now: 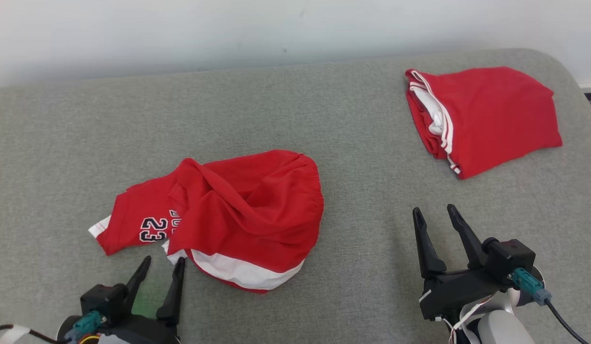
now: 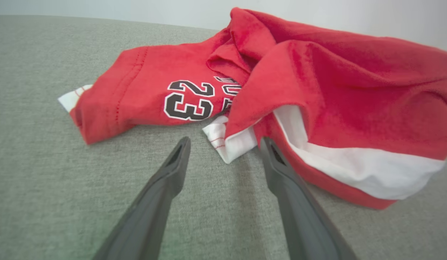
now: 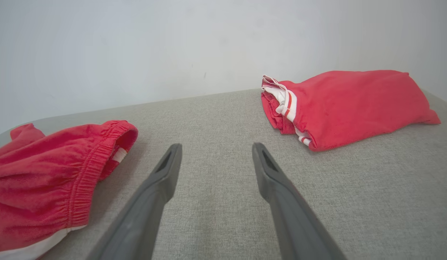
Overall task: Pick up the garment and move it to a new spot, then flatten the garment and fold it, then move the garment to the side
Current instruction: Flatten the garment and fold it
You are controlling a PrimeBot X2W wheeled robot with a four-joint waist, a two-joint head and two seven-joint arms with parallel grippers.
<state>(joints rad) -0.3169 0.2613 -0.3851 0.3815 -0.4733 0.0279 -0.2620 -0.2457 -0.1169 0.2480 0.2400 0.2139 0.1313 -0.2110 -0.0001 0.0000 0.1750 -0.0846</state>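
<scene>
- Pointing toward 12 o'clock from low at 7 o'clock in the head view, the left gripper (image 1: pixel 164 259) had its two dark fingers spread wide with nothing held.
- Its fingertips sat right at the near hem of the crumpled garment (image 1: pixel 238 210). In the left wrist view a white corner of the cloth lay between the tips. Whether the right-hand finger touched the hem could not be told.
- That garment, red with white trim and a black "23", lay bunched just left of centre on the grey padded surface (image 1: pixel 333 110). Its elastic waistband faced 3 o'clock and one white-tipped leg reached out to 9 o'clock.
- Over at 4 o'clock, the right gripper (image 1: pixel 434 209) was released too, fingers apart and empty. It was over bare surface, well apart from both garments.
- Up at 2 o'clock lay a folded garment (image 1: pixel 491 114), also red, with its striped edge turned toward 9 o'clock. It sat close to the surface's rounded far corner and its 3 o'clock edge.
- The far edge of the surface ran along the pale wall (image 1: pixel 180 28) at 12 o'clock.
- Plenty of open room: a broad bare band lay between the two garments, with more at 12 o'clock of the crumpled one and out toward 9 o'clock.
</scene>
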